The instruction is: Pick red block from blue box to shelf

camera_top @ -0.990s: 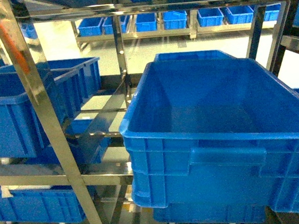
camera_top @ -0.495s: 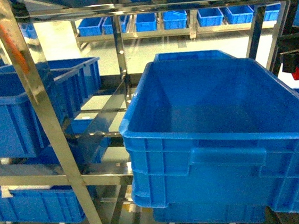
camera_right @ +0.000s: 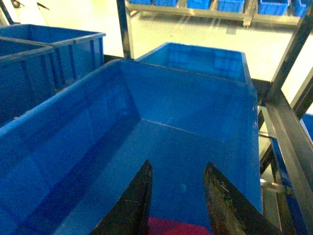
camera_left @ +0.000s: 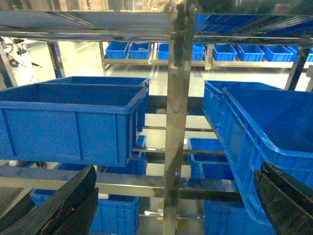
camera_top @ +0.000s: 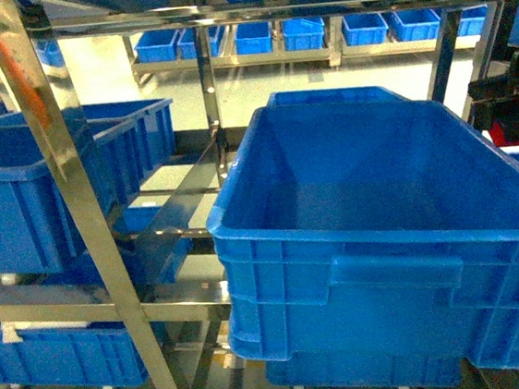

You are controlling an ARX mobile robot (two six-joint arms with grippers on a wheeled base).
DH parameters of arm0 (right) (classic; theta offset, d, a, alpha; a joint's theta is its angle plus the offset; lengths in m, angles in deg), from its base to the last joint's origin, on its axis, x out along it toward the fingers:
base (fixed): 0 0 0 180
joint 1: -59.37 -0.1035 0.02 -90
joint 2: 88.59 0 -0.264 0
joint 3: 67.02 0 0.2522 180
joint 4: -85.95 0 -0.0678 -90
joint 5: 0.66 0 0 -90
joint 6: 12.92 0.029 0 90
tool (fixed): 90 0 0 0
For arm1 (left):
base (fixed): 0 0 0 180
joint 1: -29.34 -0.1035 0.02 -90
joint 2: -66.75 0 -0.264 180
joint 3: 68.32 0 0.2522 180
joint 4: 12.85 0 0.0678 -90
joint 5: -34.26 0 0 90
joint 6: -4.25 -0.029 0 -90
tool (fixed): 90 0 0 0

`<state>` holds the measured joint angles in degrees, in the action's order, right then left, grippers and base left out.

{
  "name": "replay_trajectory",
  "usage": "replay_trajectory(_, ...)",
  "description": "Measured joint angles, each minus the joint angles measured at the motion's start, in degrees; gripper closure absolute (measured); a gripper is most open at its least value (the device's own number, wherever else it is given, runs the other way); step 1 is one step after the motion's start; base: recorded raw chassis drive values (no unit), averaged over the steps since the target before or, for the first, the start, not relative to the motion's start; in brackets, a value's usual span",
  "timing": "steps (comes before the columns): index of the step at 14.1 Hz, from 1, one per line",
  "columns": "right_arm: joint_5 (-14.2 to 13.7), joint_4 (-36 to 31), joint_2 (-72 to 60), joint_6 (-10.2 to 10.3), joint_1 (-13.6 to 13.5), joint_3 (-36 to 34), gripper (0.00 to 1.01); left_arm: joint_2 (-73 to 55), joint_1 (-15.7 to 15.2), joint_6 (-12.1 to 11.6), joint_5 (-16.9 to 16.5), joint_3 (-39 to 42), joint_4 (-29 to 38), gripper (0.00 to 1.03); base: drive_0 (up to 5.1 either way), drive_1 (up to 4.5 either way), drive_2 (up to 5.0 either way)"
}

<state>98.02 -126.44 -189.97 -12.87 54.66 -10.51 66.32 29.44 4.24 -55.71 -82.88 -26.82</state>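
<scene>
At the shelf [camera_top: 87, 231], head view: steel uprights and rails, the post at 10 o'clock smeared orange-red. A large royal-blue crate [camera_top: 378, 266] fills centre to 4 o'clock, its visible interior bare, and it sits on a second crate [camera_top: 361, 370] of the same blue. The left crates [camera_top: 19, 201] stand at 9 o'clock, contents hidden by their walls. One lower crate [camera_top: 54, 360] at 7 o'clock carries a pale tape strip [camera_top: 9, 332], too small to read. A far row of bins [camera_top: 298, 34] lines 12 o'clock. The right gripper [camera_top: 510, 105] shows dark at 3 o'clock, just beyond the large crate's rim. Left wrist view: the left gripper [camera_left: 177, 169] is spread wide with nothing between its fingers [camera_left: 73, 196], facing a shelf upright. Right wrist view: two dark fingers [camera_right: 134, 205] at 6 o'clock hang over the large crate's bare floor, set narrowly, with the red block [camera_right: 171, 227] pinched between them at the frame's bottom edge.
</scene>
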Motion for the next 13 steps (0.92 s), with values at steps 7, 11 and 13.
replay_trajectory(7,0.07,-2.03,-1.66,1.7,0.96,-1.29,0.74,0.0,0.0,0.0,0.0,0.0,0.0,0.05,0.0,0.0,0.0)
replay_trajectory(11,0.17,-2.58,-1.64,1.92,0.59,-1.38,0.4,0.0,0.0,0.0,0.0,0.0,0.0,0.05,0.0,0.0,0.0)
replay_trajectory(13,0.85,-3.13,-1.64,1.95,0.57,-1.44,0.2,0.0,0.02,0.0,0.0,0.0,0.0,0.05,0.0,0.0,0.0)
